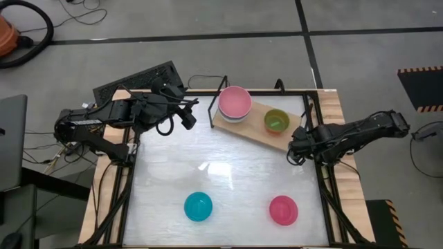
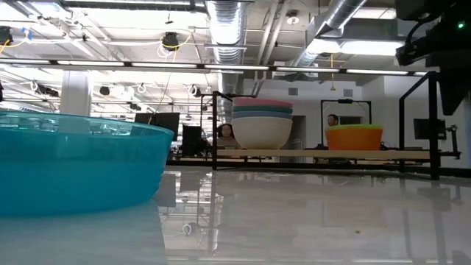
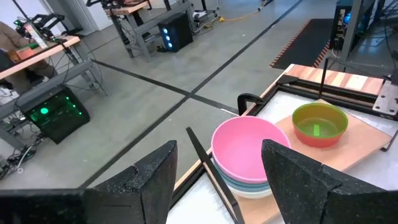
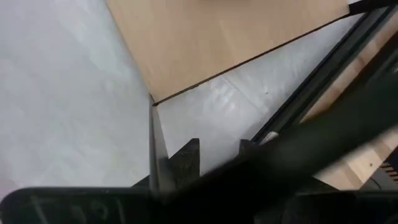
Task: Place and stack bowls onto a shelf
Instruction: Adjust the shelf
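Shelf [image 1: 252,130] carries 2 stacks: pink-topped stack [image 1: 234,103] (4 bowls), lime-over-orange pair [image 1: 276,122]; 2 loose on table [image 1: 166,187]: blue bowl [image 1: 198,207], pink bowl [image 1: 283,210]; left gripper [image 3: 217,171] jaws released, empty; right gripper [image 4: 217,152] by shelf end, narrow gap, empty.

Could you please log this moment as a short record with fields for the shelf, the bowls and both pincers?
shelf: wooden shelf at the table's far side, set at an angle
stack on shelf: pink bowl on top of a teal, a blue and a white one
second stack on shelf: green bowl nested in an orange one
on table: blue bowl, magenta bowl, apart, near edge
left pincer: open, empty, beside the shelf's left end
right pincer: empty, at the shelf's right end
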`<action>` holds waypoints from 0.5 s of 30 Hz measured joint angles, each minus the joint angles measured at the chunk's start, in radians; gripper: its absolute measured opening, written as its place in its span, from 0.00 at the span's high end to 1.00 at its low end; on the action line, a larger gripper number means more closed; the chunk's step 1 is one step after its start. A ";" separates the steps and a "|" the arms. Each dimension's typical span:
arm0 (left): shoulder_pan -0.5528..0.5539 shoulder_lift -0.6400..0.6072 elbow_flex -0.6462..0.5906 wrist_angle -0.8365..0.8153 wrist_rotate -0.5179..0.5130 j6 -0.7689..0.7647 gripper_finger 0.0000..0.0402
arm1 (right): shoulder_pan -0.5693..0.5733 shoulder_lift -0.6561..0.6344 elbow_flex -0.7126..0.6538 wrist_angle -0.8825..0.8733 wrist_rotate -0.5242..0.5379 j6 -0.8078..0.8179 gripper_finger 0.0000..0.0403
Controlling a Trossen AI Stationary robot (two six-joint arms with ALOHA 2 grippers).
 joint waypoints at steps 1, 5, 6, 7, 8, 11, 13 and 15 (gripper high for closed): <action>0.000 0.000 0.000 0.000 0.000 0.000 0.45 | 0.000 -0.005 0.006 -0.010 0.010 0.012 0.66; 0.000 0.000 0.000 0.000 0.000 0.000 0.45 | 0.000 -0.014 0.053 -0.095 0.042 0.087 0.66; 0.000 0.000 0.000 0.000 0.000 0.003 0.45 | 0.000 -0.014 0.065 -0.114 0.055 0.109 0.66; 0.000 0.000 0.000 0.000 0.000 0.007 0.45 | 0.000 -0.014 0.076 -0.116 0.063 0.115 0.66; 0.000 0.000 0.000 0.000 0.000 0.012 0.45 | -0.001 -0.018 0.083 -0.110 0.064 0.114 0.66; 0.000 0.000 0.000 0.000 0.000 0.016 0.45 | 0.000 -0.030 0.116 -0.102 0.060 0.111 0.66; 0.000 0.000 0.000 0.000 0.000 0.017 0.45 | 0.000 -0.026 0.144 -0.114 0.036 0.115 0.66; 0.000 0.000 0.000 0.000 0.000 0.016 0.45 | 0.005 -0.025 0.184 -0.114 0.009 0.123 0.66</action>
